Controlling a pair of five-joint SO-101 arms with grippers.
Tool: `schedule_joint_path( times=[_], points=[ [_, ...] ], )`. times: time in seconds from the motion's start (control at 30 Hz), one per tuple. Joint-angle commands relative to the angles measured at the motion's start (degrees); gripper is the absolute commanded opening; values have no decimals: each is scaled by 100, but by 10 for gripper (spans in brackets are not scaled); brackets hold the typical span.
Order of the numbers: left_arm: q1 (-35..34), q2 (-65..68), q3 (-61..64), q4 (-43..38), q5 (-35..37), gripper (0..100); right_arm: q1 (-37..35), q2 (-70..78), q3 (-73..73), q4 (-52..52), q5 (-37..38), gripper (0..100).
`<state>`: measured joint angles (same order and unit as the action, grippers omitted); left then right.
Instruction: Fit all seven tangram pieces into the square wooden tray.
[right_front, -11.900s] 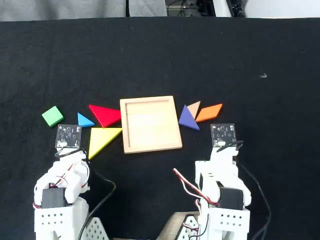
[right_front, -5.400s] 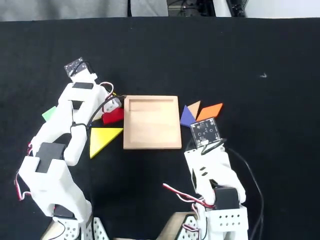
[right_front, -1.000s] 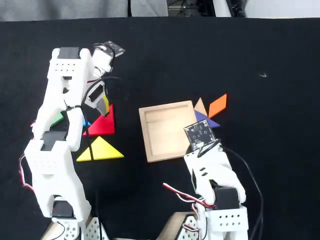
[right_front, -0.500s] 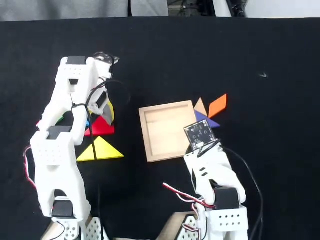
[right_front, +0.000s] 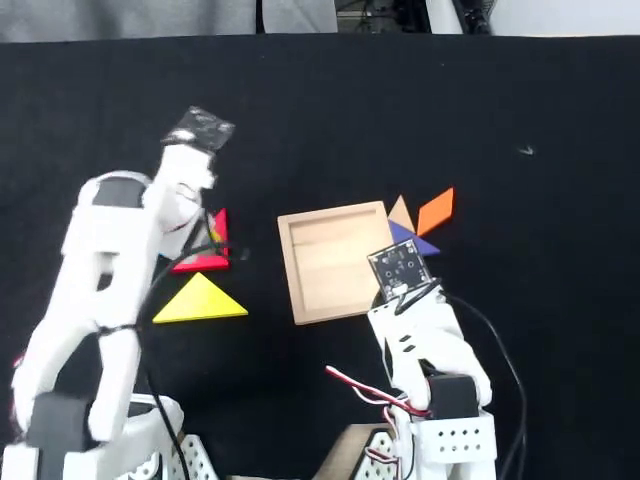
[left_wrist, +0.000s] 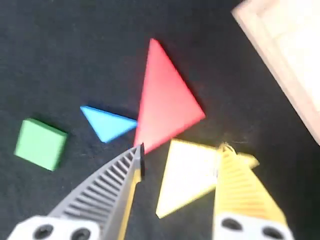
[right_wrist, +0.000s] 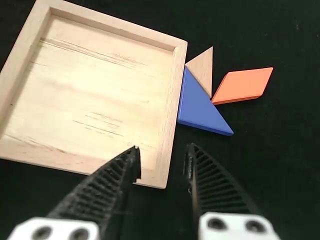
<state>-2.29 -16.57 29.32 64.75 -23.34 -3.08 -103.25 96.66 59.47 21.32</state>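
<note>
**Black cloth (right_front: 520, 110), nothing placed yet**

On it lies the wooden tray (right_front: 330, 262), bare inside. Left gripper (left_wrist: 180, 150) hangs spread over the red triangle, just beside the yellow triangle. Closing askew could skid that flat piece into yellow. Right gripper (right_wrist: 162, 149), also spread, hovers at the tray's rim and might shove it.
</note>
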Motion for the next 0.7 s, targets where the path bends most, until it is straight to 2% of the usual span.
schedule_joint_path(
  times=[0.0, 0.2, 0.37, 0.5, 0.67],
  points=[
    [-180, -255, -22, -360, 211, 234, -53, -523, -13, 44, 44, 155],
    [-189, 1609, -1288, 273, 413, 235, -53, -523, -13, 44, 44, 155],
    [-163, 3103, -2334, 343, 387, 245, -53, -514, -13, 44, 44, 155],
    [-110, 3736, -2712, 334, 158, 364, -53, -514, -13, 44, 44, 155],
    [-145, 3807, -2695, 290, -299, 347, -53, -514, -13, 44, 44, 155]
  ],
)
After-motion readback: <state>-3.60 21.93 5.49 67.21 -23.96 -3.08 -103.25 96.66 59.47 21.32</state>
